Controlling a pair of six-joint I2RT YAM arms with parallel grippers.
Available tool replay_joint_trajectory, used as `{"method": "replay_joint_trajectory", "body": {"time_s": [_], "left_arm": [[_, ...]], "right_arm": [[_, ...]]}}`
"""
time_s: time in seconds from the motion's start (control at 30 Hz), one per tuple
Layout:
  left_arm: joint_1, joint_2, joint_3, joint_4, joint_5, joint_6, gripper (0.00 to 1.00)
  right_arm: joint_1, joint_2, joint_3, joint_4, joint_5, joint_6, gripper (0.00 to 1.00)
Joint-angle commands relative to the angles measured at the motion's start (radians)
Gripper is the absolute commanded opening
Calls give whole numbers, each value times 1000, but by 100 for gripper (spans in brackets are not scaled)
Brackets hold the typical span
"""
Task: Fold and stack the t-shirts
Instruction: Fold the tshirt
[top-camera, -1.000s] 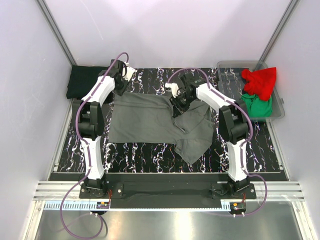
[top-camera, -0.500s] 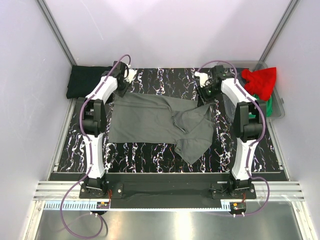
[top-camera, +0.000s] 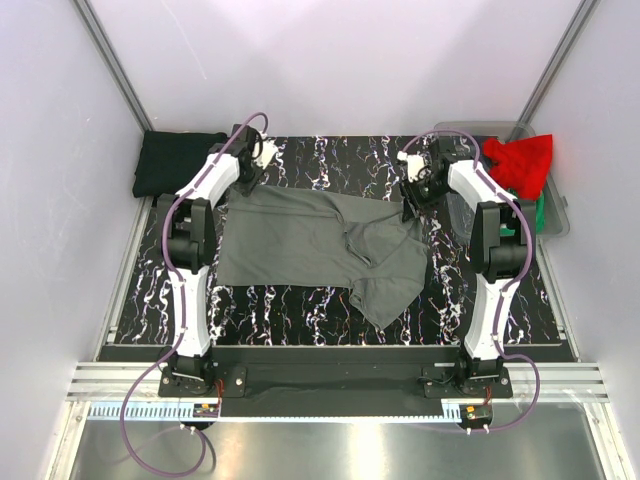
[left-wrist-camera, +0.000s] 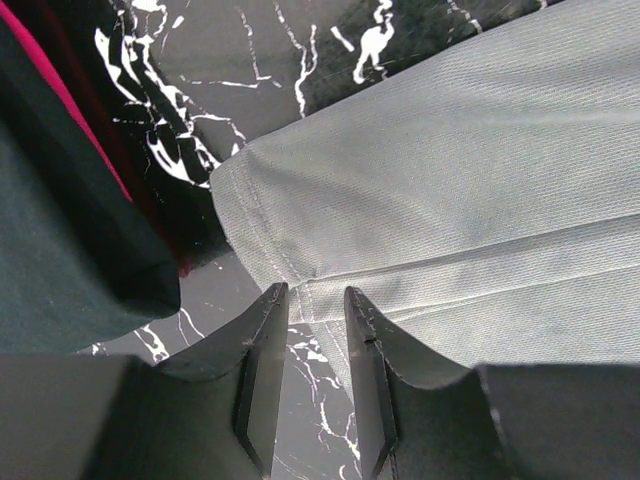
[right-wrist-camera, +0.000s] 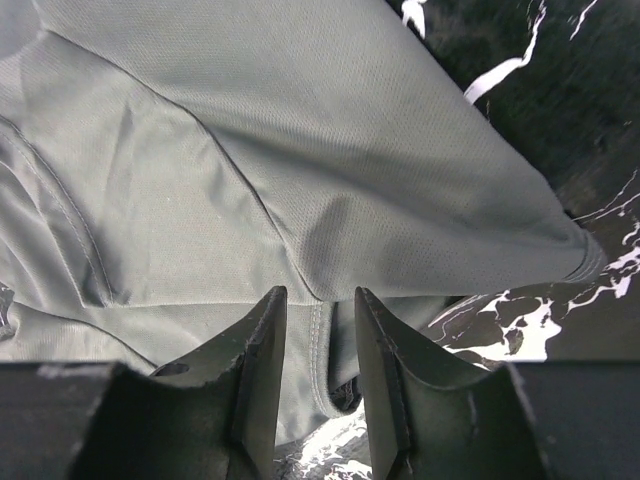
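A large dark grey t-shirt (top-camera: 320, 245) lies spread on the marbled table, its front right part still rumpled. My left gripper (top-camera: 243, 178) hovers at the shirt's back left corner. In the left wrist view it (left-wrist-camera: 315, 300) is open, with bare table between the fingers and the shirt's hem (left-wrist-camera: 300, 270) at the tips. My right gripper (top-camera: 413, 195) is at the shirt's back right corner. In the right wrist view it (right-wrist-camera: 320, 305) is open, and a folded hem (right-wrist-camera: 318, 345) lies loose in the gap. A folded black t-shirt (top-camera: 175, 160) sits at the back left.
A clear grey plastic bin (top-camera: 470, 127) stands at the back right with a red t-shirt (top-camera: 520, 160) and a green one (top-camera: 541, 212) in it. White walls close in the table on three sides. The arm bases stand at the near edge.
My right gripper has moved from the shirt's middle to the back right, and its jaws have widened. The left arm has barely moved.
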Motion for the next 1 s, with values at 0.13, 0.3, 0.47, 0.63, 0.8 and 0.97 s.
{"method": "replay_joint_trajectory", "body": {"time_s": [0.13, 0.3, 0.47, 0.63, 0.8, 0.97], "left_arm": [[-14, -4, 8, 22, -30, 19, 34], [-18, -6, 7, 24, -34, 19, 34], [-26, -12, -1, 25, -39, 26, 34], [-29, -17, -11, 25, -43, 27, 34], [-37, -18, -15, 30, -46, 32, 34], [-37, -12, -21, 32, -50, 29, 34]], "right_arm": [[-19, 19, 7, -14, 34, -11, 41], [-19, 63, 24, -35, 49, -11, 41], [-20, 104, 44, -41, 32, -6, 41], [-22, 127, 93, -41, 20, 9, 35], [-22, 127, 110, -43, 26, 9, 13], [-27, 97, 98, -43, 60, -19, 2]]}}
